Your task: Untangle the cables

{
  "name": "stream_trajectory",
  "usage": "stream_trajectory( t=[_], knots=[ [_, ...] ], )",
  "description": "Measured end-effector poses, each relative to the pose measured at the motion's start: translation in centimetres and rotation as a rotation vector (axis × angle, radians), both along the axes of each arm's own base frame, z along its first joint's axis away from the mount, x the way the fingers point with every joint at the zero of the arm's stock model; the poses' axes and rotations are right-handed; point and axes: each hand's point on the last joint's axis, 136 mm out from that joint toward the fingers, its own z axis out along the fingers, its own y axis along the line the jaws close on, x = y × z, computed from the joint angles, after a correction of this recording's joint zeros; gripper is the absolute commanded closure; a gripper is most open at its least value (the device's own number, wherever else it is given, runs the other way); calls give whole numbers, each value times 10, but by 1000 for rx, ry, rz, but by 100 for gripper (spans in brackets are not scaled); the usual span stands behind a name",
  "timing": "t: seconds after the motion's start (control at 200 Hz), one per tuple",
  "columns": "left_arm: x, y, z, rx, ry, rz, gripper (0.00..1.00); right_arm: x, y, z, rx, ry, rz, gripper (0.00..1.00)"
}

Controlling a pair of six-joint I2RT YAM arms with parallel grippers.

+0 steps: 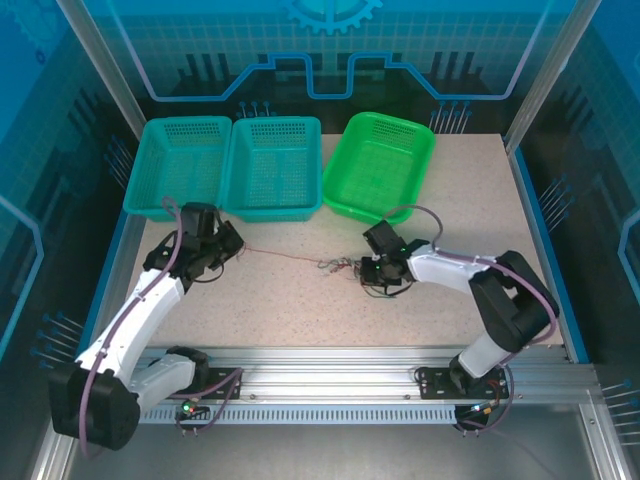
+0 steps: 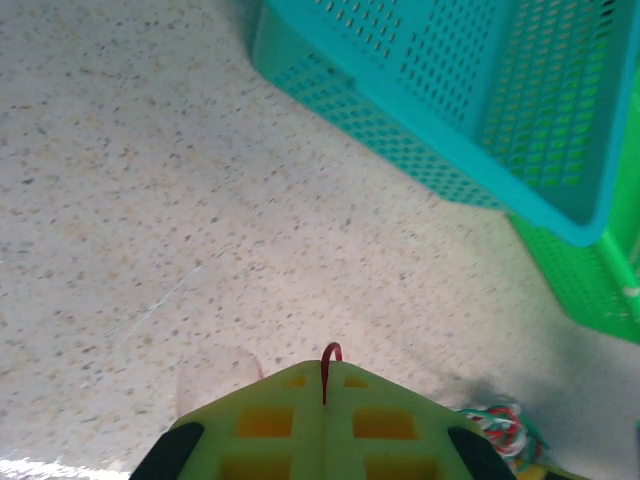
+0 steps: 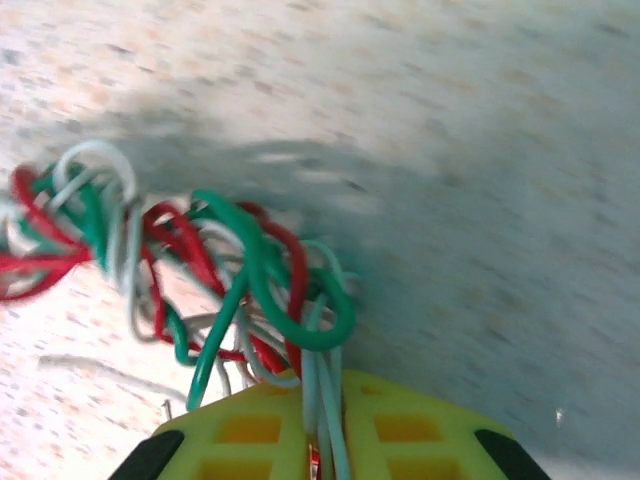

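Top external view shows the left gripper (image 1: 234, 243) clamped on a red cable (image 1: 285, 255) and the right gripper (image 1: 366, 270) closing on the knotted cables (image 1: 338, 266) on the table (image 1: 300, 320), so pulling apart seems underway, likely needing a steady outward draw next.

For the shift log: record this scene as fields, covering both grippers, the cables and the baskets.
left gripper: shut on red cable
right gripper: closing on tangle
red cable: runs nearly straight from left gripper to tangle
tangle: red, white and green cables knotted together, mid-table, at right gripper
teal baskets: side by side at far edge, empty
green basket: right of teal baskets, empty
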Motion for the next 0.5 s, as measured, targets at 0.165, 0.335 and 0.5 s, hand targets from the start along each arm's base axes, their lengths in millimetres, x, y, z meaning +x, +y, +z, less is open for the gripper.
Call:
stream_trajectory(
  t=[0.165, 0.335, 0.5],
  knots=[
    [-6, 20, -11, 43, 42, 63, 100, -10, -34, 7, -28, -11, -84, 100],
    [-11, 10, -36, 18, 57, 9, 96, -13, -36, 27, -24, -84, -28, 100],
    [-27, -37, -76, 25, 129, -167, 90, -3, -14, 54, 8, -147, 76, 100]
  ],
)
